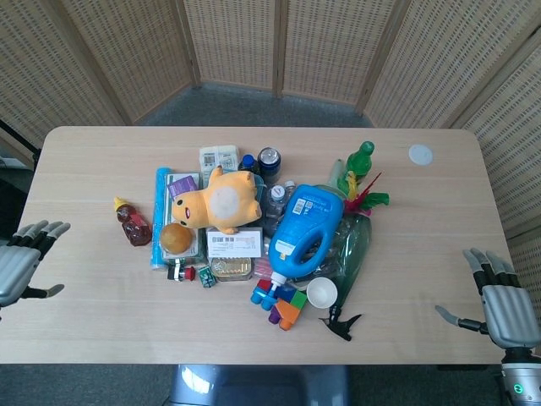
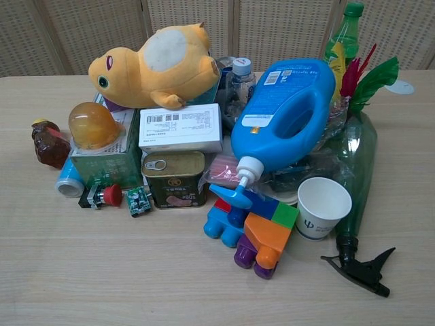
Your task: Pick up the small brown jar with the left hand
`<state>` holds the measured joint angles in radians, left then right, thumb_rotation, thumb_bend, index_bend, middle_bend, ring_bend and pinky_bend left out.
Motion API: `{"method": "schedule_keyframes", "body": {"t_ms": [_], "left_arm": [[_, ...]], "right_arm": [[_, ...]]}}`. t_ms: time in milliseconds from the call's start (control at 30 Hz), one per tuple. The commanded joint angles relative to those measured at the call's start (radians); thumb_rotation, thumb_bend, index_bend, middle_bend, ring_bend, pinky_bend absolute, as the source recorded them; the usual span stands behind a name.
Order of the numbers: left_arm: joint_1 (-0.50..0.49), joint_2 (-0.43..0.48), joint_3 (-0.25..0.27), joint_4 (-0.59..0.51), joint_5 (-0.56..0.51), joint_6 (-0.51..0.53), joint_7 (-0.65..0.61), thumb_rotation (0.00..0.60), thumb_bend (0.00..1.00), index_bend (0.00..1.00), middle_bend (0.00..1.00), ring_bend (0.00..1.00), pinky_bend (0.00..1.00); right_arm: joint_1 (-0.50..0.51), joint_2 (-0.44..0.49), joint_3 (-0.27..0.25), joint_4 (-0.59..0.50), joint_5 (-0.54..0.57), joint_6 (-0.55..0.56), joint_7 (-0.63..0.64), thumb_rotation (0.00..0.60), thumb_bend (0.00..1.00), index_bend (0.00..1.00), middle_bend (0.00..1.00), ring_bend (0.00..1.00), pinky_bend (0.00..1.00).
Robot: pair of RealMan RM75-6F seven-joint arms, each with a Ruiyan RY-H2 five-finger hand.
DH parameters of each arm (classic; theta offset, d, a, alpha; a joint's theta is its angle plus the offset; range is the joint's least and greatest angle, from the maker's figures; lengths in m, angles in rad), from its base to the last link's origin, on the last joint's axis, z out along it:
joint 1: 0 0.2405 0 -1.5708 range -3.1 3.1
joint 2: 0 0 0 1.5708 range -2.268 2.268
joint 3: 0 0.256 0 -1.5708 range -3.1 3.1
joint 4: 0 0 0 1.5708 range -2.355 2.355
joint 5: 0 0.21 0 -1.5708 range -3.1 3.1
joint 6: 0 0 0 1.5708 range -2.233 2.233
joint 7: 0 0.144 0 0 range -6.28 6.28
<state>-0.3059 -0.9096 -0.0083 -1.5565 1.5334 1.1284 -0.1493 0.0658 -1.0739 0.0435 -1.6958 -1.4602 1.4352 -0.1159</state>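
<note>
The small brown jar (image 1: 133, 222) lies on the table at the left edge of the pile, with a yellow lid end pointing up-left; the chest view shows the jar (image 2: 49, 143) beside a green box. My left hand (image 1: 19, 264) hovers open at the table's left edge, well left of and below the jar, fingers spread and holding nothing. At the table's right front corner my right hand (image 1: 500, 303) is open too, empty. Neither hand shows in the chest view.
A cluttered pile fills the table's middle: yellow plush toy (image 1: 217, 200), blue detergent jug (image 1: 306, 229), green spray bottle (image 1: 352, 245), paper cup (image 1: 322, 292), toy blocks (image 1: 281, 302), tin can (image 1: 231, 267), blue tube (image 1: 158, 216) right beside the jar. White lid (image 1: 420, 154) lies far right.
</note>
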Motion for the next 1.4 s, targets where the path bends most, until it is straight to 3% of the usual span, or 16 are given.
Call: {"method": "schedule_keyframes", "body": {"t_ms": [33, 300, 567, 967, 1400], "left_arm": [[-0.079, 0.006, -0.014, 0.081, 0.061, -0.057, -0.008, 0.6, 0.0, 0.0, 0.0, 0.0, 0.0], [-0.189, -0.066, 0.02, 0.237, 0.139, -0.185, 0.046, 0.6, 0.0, 0.0, 0.0, 0.0, 0.0], [-0.193, -0.221, 0.032, 0.372, 0.063, -0.248, 0.082, 0.6, 0.0, 0.0, 0.0, 0.0, 0.0], [-0.257, -0.379, -0.051, 0.452, -0.091, -0.316, 0.216, 0.6, 0.0, 0.0, 0.0, 0.0, 0.0], [-0.312, -0.503, -0.081, 0.497, -0.255, -0.397, 0.426, 0.6, 0.0, 0.0, 0.0, 0.0, 0.0]], "right_arm": [[-0.001, 0.002, 0.004, -0.001, 0.005, 0.002, 0.007, 0.274, 0.0, 0.0, 0.0, 0.0, 0.0], [0.0, 0.003, 0.004, -0.006, 0.002, 0.001, 0.017, 0.278, 0.0, 0.0, 0.0, 0.0, 0.0], [0.006, -0.003, 0.001, -0.004, 0.001, -0.012, 0.012, 0.276, 0.0, 0.0, 0.0, 0.0, 0.0], [0.011, -0.007, -0.003, -0.003, -0.002, -0.021, 0.009, 0.278, 0.0, 0.0, 0.0, 0.0, 0.0], [0.012, -0.003, -0.002, -0.006, -0.004, -0.02, 0.029, 0.273, 0.0, 0.0, 0.0, 0.0, 0.0]]}}
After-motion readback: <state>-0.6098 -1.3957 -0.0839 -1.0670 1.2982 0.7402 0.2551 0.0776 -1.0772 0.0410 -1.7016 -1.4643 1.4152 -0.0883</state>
